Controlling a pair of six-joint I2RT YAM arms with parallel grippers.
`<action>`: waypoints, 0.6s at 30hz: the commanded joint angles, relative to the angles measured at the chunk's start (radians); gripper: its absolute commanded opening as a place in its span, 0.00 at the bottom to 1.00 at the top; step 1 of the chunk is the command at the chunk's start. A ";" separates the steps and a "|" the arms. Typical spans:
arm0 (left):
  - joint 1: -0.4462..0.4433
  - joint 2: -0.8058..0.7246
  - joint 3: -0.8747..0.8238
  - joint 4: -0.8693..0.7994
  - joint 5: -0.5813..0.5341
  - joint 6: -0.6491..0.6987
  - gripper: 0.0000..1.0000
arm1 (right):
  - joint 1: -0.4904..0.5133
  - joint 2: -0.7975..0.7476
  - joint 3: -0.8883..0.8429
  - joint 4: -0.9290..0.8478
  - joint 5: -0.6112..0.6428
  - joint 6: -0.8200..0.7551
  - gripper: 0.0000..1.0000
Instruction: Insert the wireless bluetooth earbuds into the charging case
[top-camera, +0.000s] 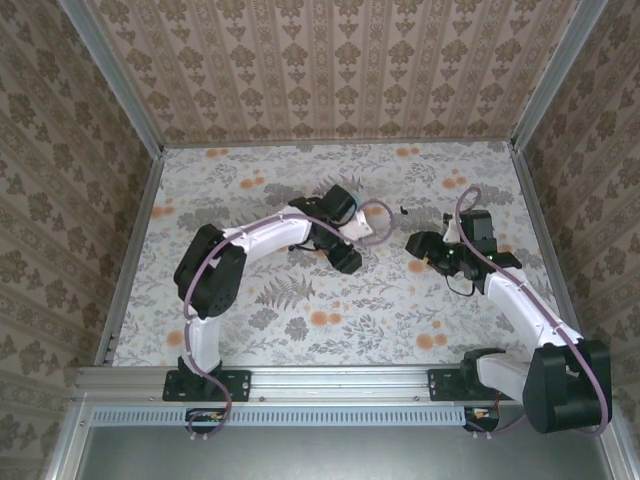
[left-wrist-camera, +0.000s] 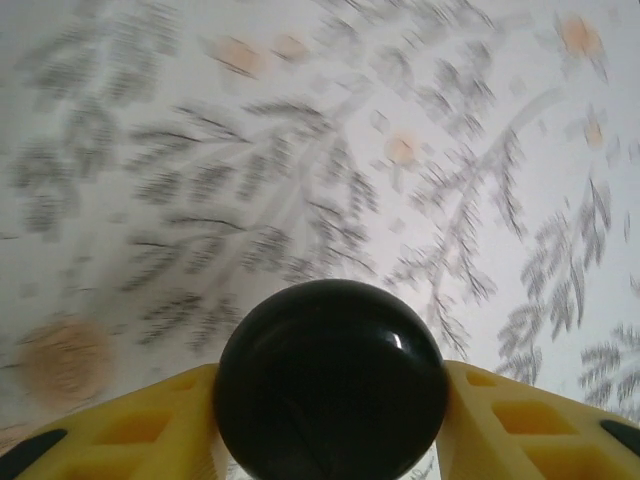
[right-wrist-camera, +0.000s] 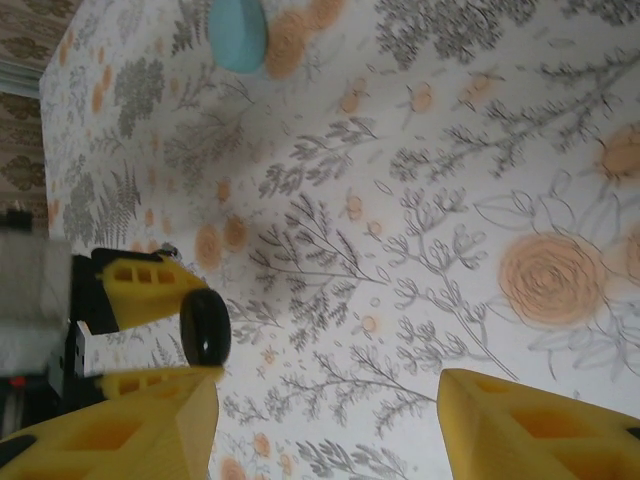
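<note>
Black case (left-wrist-camera: 330, 375) sits squeezed in the left gripper (left-wrist-camera: 330, 425), maybe to hold it for the earbuds. Right gripper (right-wrist-camera: 328, 390) is open and holds nothing, ready to pick. Teal object lies on the tabletop (right-wrist-camera: 450, 150), top left, cut off by the edge. Tiny black bit (top-camera: 403, 210) past the grippers may be an earbud, too small to tell.

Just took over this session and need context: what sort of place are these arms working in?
Likely a lab test enclosure, not a home: a floral-printed tabletop boxed in by wallpaper-patterned walls on three sides, with aluminium frame rails along the edges.
</note>
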 joint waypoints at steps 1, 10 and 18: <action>-0.041 -0.018 -0.033 -0.065 0.006 0.214 0.54 | -0.011 -0.021 -0.022 -0.090 -0.053 -0.032 0.61; -0.070 -0.022 -0.079 -0.038 -0.039 0.321 0.64 | 0.001 0.001 -0.051 -0.163 -0.019 -0.062 0.57; -0.024 -0.134 -0.146 0.061 -0.133 0.235 0.73 | 0.135 0.063 0.085 -0.325 0.165 -0.128 0.57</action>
